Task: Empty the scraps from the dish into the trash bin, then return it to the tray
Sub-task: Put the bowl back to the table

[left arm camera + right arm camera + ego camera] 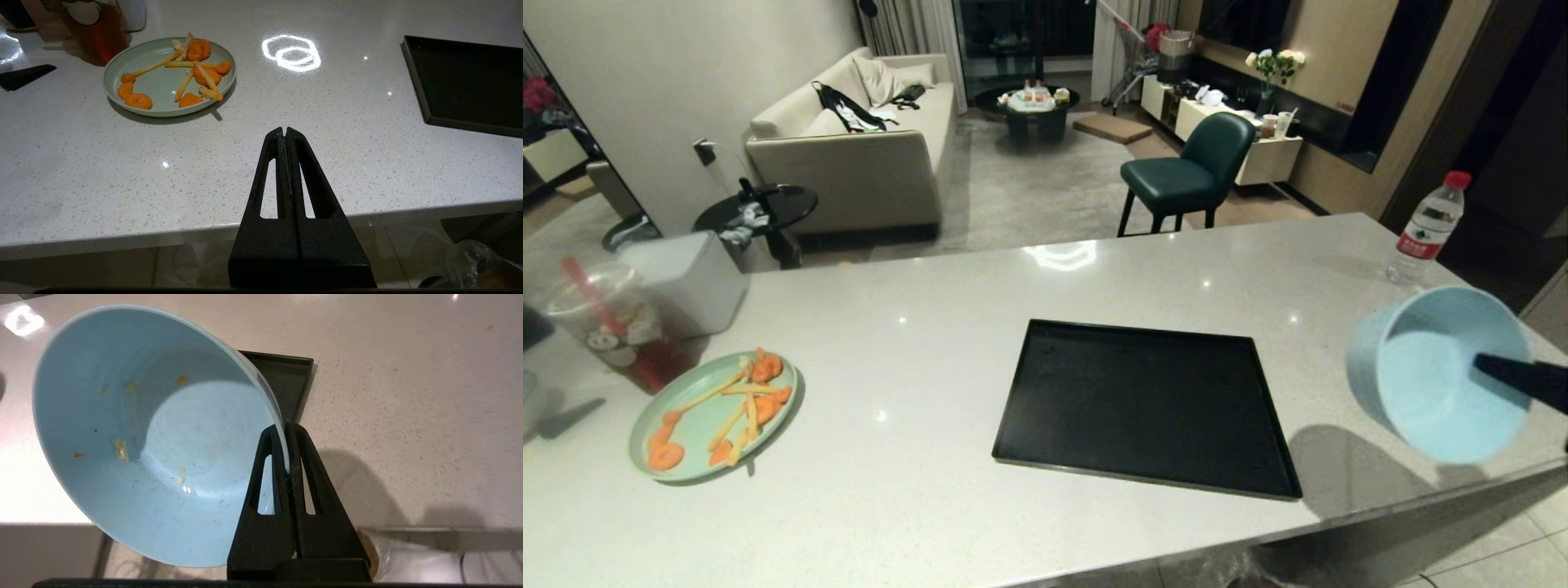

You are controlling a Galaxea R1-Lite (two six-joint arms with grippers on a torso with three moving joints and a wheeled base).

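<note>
Counter point(980, 278) carries the empty tray point(1143, 404) near its front edge, awaiting the bowl point(1437, 371), tipped above the counter's front right corner with only crumbs inside, right gripper point(287, 457) pinching its rim; left gripper point(286, 132) pressed shut, idle.

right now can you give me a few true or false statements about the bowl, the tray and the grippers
1. The right gripper has its fingers clamped on the rim of the light-blue bowl. True.
2. The bowl is full of fries and carrot pieces. False: only small crumbs cling inside it.
3. The black tray has nothing on it. True.
4. The bowl rests on the tray. False: it is held tilted in the air to the right of the tray.
5. The left gripper holds the pale-green plate. False: its fingers are shut on nothing, short of the plate.
</note>
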